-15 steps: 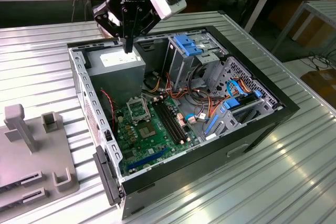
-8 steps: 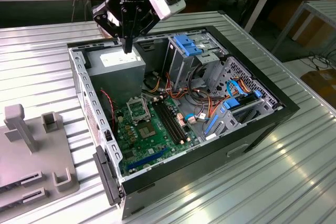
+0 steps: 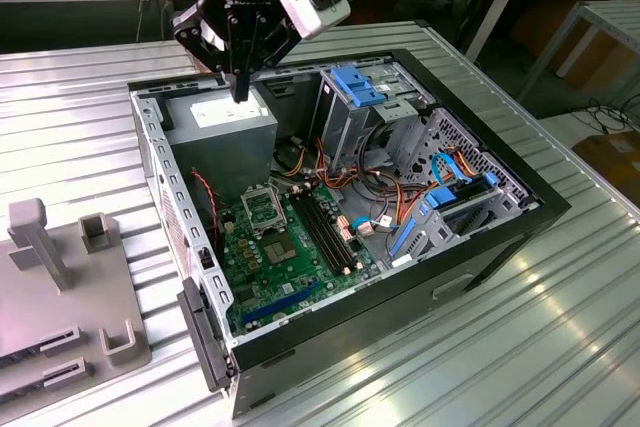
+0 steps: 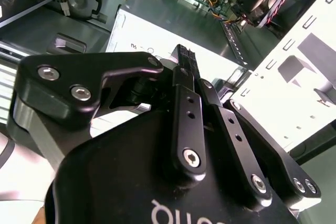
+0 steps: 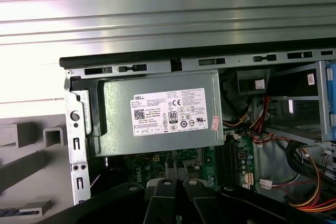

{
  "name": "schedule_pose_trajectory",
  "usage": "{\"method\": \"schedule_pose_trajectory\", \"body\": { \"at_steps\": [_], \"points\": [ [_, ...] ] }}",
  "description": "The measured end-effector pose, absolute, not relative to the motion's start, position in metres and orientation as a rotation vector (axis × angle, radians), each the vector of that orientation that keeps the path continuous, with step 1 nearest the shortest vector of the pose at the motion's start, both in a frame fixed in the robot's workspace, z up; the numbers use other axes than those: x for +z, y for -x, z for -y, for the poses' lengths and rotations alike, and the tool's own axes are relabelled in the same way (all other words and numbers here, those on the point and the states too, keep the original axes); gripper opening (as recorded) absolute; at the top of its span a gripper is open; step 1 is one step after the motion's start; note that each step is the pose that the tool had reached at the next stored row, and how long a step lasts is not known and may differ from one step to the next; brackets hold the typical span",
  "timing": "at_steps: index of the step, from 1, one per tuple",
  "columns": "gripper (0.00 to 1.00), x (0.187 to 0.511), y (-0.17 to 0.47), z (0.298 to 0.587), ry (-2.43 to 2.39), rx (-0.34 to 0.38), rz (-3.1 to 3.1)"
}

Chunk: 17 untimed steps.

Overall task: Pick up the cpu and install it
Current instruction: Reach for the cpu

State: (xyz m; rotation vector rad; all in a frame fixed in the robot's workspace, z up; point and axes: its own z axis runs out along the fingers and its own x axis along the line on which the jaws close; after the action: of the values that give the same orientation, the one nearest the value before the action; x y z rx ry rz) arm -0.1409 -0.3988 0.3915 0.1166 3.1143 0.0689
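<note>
My gripper (image 3: 240, 93) hangs above the grey power-supply box (image 3: 222, 127) at the back of the open computer case (image 3: 500, 237). Its black fingers (image 4: 187, 103) press together and I see nothing between them. On the green motherboard, the square metal-framed socket (image 3: 262, 209) lies below and in front of the gripper. Just in front of the socket lies a small silver-grey square with green edges, which looks like the cpu (image 3: 280, 250). The gripper is well above and behind it. In the first wrist view the labelled power-supply box (image 5: 157, 111) lies straight below.
Long black memory slots (image 3: 325, 232) run beside the socket. Blue drive brackets (image 3: 360, 82) and bundled cables (image 3: 400, 197) crowd the exterior view's right half of the case. A grey fixture with upright posts (image 3: 60, 287) stands on the ribbed metal table (image 3: 480, 367).
</note>
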Motion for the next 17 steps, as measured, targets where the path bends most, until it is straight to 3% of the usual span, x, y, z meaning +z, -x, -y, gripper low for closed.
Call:
{"method": "schedule_pose_trajectory", "body": {
  "at_steps": [17],
  "points": [
    [0.11, 0.3910, 0.1490, 0.3988, -0.117, 0.069, -3.115]
  ]
}}
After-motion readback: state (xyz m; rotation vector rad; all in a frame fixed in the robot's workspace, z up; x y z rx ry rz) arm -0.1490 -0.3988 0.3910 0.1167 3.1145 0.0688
